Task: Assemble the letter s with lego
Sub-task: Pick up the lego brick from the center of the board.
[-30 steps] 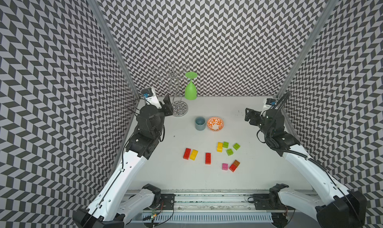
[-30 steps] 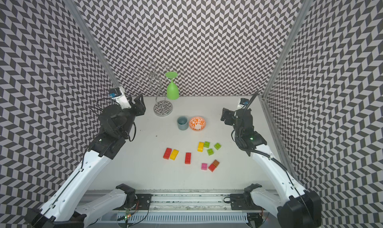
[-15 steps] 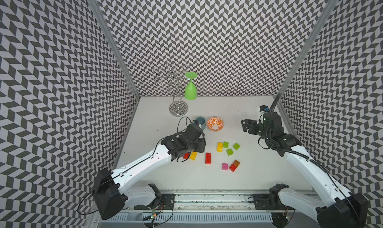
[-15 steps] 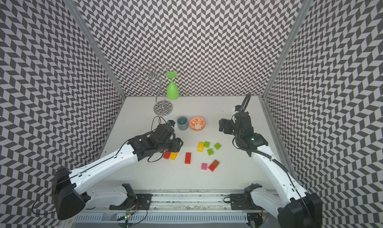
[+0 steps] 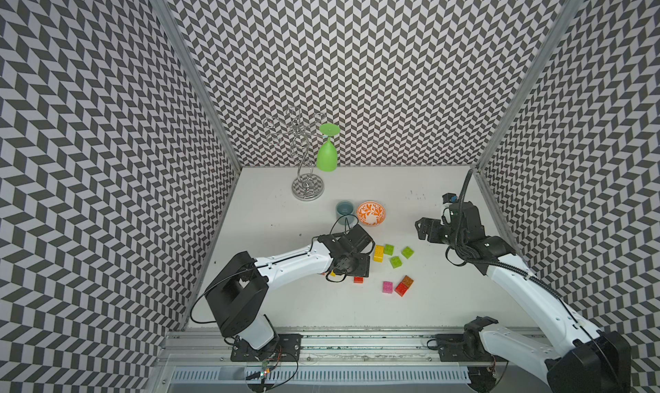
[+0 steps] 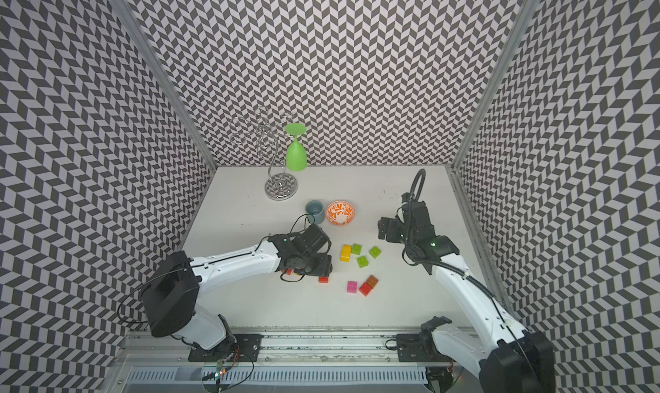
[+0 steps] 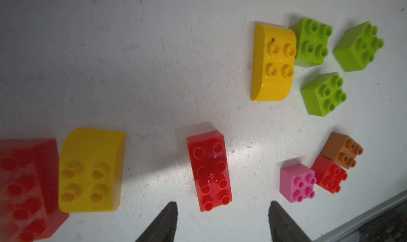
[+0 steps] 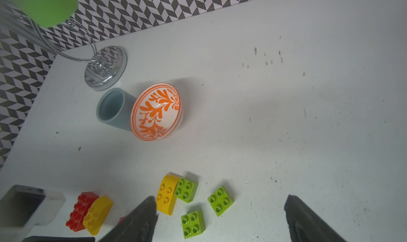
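The left arm (image 5: 285, 262) is now stretching low over the middle of the table (image 5: 285, 212), having swung down from the back left corner beside the wire stand (image 5: 307, 189). The right arm (image 5: 518, 277) is leaning slightly further in from its side. The left fingers (image 7: 165, 225) are standing spread and gripping nothing, with the end of one long red brick (image 7: 209, 170) lying just ahead of the gap between them. The right fingers (image 8: 141, 221) are gaping wide, also gripping nothing, and hovering well clear of the bricks. One green goblet (image 5: 326, 157) is hanging upside down on the single stand. One orange-patterned bowl (image 5: 358, 214) and one grey-blue cup (image 5: 344, 208) are sitting side by side behind the lego. Ten bricks are lying loose mid-table: two long red ones, one of them blurred at the edge of the left wrist view, two yellow curved bricks (image 7: 273, 62), three lime green squares (image 7: 323, 93), one pink square (image 7: 297, 182), one small red square (image 7: 329, 175) and one orange-brown square (image 7: 341, 149). The small red and orange-brown squares are touching, and the pink one is sitting just beside them.
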{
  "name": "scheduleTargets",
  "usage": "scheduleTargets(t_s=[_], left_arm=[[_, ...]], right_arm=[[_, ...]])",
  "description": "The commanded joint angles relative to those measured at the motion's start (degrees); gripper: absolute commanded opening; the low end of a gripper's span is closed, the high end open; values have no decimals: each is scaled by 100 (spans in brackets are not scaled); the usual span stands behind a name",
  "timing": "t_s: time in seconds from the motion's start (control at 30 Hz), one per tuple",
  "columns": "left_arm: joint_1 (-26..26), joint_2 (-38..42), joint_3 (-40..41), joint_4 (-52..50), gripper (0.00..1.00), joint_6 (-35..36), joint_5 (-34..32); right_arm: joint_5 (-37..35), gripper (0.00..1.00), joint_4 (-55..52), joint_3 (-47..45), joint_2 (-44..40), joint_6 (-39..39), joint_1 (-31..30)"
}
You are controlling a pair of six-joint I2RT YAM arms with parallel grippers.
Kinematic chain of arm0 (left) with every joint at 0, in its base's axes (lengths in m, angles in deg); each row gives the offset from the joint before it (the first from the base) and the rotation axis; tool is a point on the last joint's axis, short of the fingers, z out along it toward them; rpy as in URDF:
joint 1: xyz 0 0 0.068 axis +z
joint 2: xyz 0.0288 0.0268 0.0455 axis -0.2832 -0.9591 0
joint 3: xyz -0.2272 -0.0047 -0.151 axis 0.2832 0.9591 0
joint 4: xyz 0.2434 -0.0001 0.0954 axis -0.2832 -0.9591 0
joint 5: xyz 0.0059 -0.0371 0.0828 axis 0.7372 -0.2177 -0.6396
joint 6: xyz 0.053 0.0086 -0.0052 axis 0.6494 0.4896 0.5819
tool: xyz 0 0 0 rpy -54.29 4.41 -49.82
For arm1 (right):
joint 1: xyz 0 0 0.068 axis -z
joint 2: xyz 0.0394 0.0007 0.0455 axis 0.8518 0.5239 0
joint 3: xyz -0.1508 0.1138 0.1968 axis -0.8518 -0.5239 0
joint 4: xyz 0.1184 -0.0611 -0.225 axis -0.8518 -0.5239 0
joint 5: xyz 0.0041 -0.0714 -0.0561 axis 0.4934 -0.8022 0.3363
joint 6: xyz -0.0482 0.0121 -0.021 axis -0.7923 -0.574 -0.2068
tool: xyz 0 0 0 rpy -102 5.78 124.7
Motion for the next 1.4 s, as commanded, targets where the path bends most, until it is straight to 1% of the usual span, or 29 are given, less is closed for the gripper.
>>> scheduleTargets(t_s=[0.0, 0.27, 0.43, 0.57, 0.67, 0.73, 0.83, 0.87, 0.97, 1.0, 1.03, 1.1, 1.13, 1.2, 1.3, 1.37], left_arm=[[-18, -165, -42, 141, 64, 68, 172], [-61, -653, -67, 149, 61, 209, 266], [-92, -863, -210, 51, 58, 327, 75], [-130, -1025, -368, -116, 51, 452, -149], [-149, -1128, -520, -303, 43, 575, -334], [-182, -1226, -686, -514, 36, 763, -452], [-263, -1432, -1063, -1048, 25, 1091, -847], [-274, -1441, -1156, -1156, 21, 1254, -911], [-298, -1281, -1519, -1459, 14, 2058, -1175], [-297, -1216, -1699, -1569, 11, 2497, -1284], [-302, -1131, -1842, -1625, 10, 2968, -1351], [-291, -910, -1947, -1478, 13, 3907, -1384], [-263, -767, -1897, -1219, 14, 4399, -1333], [-67, -547, -1679, -688, 14, 5219, -970], [257, -574, -1638, -467, 13, 5978, -737], [306, -665, -1643, -448, 14, 6490, -789]], right_arm=[[44, 92, 160, -56, 9, -63, -1], [65, 92, 196, -42, 84, -98, 2], [80, 92, 231, -40, 106, -107, 7], [92, 92, 214, -17, 127, -119, 3], [80, 91, 223, -24, 137, -133, -4], [100, 91, 233, -25, 137, -134, 0], [113, 90, 216, 1, 145, -151, -2], [112, 90, 213, 10, 146, -151, -4], [165, 89, 149, 87, 146, -184, 1], [177, 89, 131, 111, 144, -201, -1], [169, 89, 119, 132, 137, -212, 3], [142, 87, 223, 40, 34, -213, -4], [171, 86, 364, -64, -66, -232, -10], [307, 82, 687, -327, -311, -331, -4], [533, 77, 1132, -650, -752, -577, -2], [666, 75, 1381, -848, -1054, -708, -6]])
